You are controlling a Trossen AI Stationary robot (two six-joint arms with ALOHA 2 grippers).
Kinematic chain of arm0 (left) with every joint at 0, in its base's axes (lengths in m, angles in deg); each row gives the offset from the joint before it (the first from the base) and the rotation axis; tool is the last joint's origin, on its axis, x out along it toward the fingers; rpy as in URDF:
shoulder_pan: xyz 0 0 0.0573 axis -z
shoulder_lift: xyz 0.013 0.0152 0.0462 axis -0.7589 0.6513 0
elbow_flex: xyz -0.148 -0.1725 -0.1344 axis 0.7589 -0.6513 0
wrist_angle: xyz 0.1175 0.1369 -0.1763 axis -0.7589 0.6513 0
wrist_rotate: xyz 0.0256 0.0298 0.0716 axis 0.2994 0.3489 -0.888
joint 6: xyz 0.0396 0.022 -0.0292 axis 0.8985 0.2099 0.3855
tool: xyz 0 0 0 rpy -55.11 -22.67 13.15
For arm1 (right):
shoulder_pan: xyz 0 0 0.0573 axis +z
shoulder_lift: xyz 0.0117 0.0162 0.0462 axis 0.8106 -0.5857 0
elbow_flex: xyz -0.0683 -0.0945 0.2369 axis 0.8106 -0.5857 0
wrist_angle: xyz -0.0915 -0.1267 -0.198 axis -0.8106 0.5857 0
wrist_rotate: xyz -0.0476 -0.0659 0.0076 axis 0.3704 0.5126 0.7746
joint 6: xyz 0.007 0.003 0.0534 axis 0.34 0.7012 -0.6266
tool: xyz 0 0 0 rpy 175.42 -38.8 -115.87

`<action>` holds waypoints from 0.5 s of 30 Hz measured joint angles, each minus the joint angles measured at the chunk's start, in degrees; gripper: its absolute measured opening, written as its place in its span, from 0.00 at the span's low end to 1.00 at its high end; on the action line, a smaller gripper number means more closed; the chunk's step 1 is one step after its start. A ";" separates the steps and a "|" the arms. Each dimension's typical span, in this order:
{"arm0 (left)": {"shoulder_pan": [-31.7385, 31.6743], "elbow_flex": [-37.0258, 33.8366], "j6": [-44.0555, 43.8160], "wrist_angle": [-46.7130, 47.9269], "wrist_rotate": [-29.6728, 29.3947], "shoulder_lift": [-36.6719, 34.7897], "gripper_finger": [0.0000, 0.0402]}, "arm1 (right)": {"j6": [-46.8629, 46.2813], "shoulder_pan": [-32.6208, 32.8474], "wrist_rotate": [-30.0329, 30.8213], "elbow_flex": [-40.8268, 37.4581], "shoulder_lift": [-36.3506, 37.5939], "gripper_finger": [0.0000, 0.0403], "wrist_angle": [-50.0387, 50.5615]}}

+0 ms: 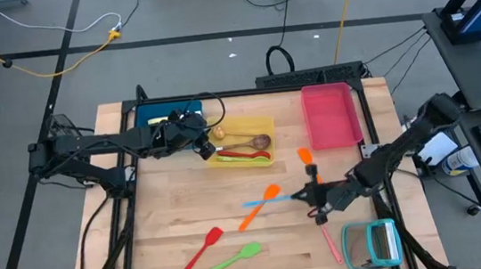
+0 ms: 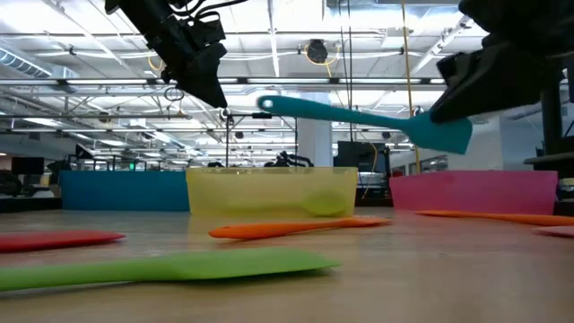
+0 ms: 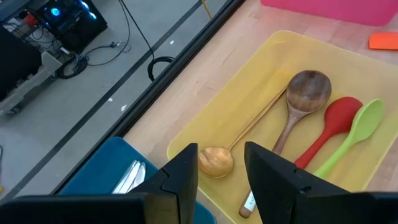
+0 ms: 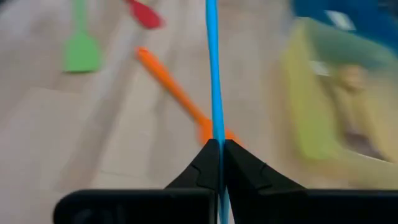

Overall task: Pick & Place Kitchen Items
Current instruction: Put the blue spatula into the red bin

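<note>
1. Hovering over the near-left end of the yellow tray (image 1: 262, 123), the left gripper (image 1: 203, 145) is keeping its jaws apart with nothing between them; the left wrist view shows bare tray and a gold spoon (image 3: 216, 160) under the gap.
2. Lying inside that tray are a wooden spoon (image 3: 300, 102), a red spoon (image 3: 329, 127) and a green spoon (image 3: 357, 127), all side by side with their long axes running along the tray and their bowls pointing toward its right end.
3. Sitting behind the left gripper is the blue tray (image 1: 182, 110), holding pale cutlery (image 3: 132, 176).
4. Lying near the table's front edge are a red spatula (image 1: 201, 252) and a green spatula (image 1: 233, 261), each slanting with its blade up and to the right in the high view.
5. Resting mid-table, the orange spatula (image 1: 260, 205) is also lying on a slant, blade toward the back right.
6. Gripping the blue spatula (image 2: 359, 117), the right gripper (image 1: 316, 196) is pinching it tight at the blade end and holding it off the table; its long axis is lying nearly level, handle pointing left toward the yellow tray.
7. Lying further right are another orange utensil (image 1: 306, 157), a pink one (image 1: 331, 243), the pink tray (image 1: 330, 114) and the teal rack (image 1: 373, 244).
</note>
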 joint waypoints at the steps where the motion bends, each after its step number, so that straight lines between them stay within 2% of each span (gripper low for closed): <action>1: 0.00 0.00 0.29 0.01 -0.02 0.00 0.34 | 0.01 0.00 2.10 0.04 2.07 0.01 2.82; 7: 0.00 0.00 0.60 -0.02 -0.02 0.01 0.34 | -1.96 0.00 23.03 0.01 13.55 0.01 20.83; 11: 0.00 0.00 0.57 -0.02 -0.02 0.00 0.34 | -8.72 -1.35 35.09 0.01 19.42 0.01 30.20; 13: 0.00 0.00 0.55 -0.09 -0.02 0.02 0.34 | -14.90 -3.15 38.01 0.05 21.80 0.01 35.03; 15: 0.00 0.00 0.55 -0.25 -0.02 0.00 0.34 | -22.29 -5.76 37.45 0.05 23.98 0.02 40.55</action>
